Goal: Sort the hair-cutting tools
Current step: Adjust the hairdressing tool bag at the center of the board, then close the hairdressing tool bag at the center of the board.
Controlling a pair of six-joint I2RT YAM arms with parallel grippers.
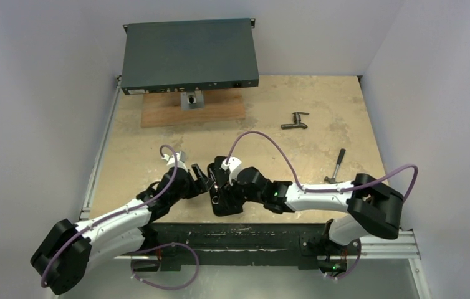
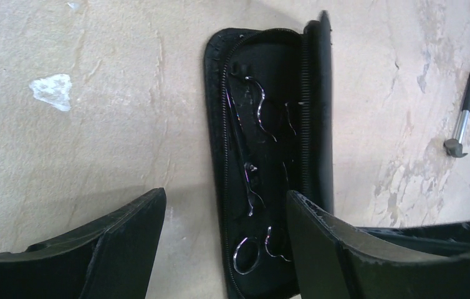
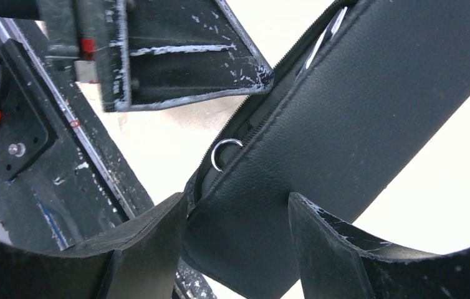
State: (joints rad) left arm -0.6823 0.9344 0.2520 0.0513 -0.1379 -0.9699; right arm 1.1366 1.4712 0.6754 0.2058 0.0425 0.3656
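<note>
— Near the front edge of the worktop [image 2: 95, 162], inside the open black case [image 2: 215, 124], lie the scissors [image 2: 249, 174]. That much looks sorted.
— Which way do they lie?
— Long axis along the case's length, finger rings toward the arms' bases, tips toward the back of the worktop.
— And the comb, the clip?
— I can't make them out. The lining is black, and anything dark is lost against it. I'd judge the job well on. The case isn't zipped, so closing it is probably what's left.
— Where's the lid?
— Its lid [image 3: 357, 124] stands on edge along the case's right side. At the case's near end the right gripper [image 3: 237, 198] has its jaws spread to either side. Whether they press it I cannot tell.
— And the other arm?
— Above the case hangs the left gripper [image 2: 226, 194], jaws released, holding nothing.
— Anything else about?
— A hammer [image 2: 463, 124] and a fitting [image 1: 295, 120] lie well apart to the right, outside the case.
</note>
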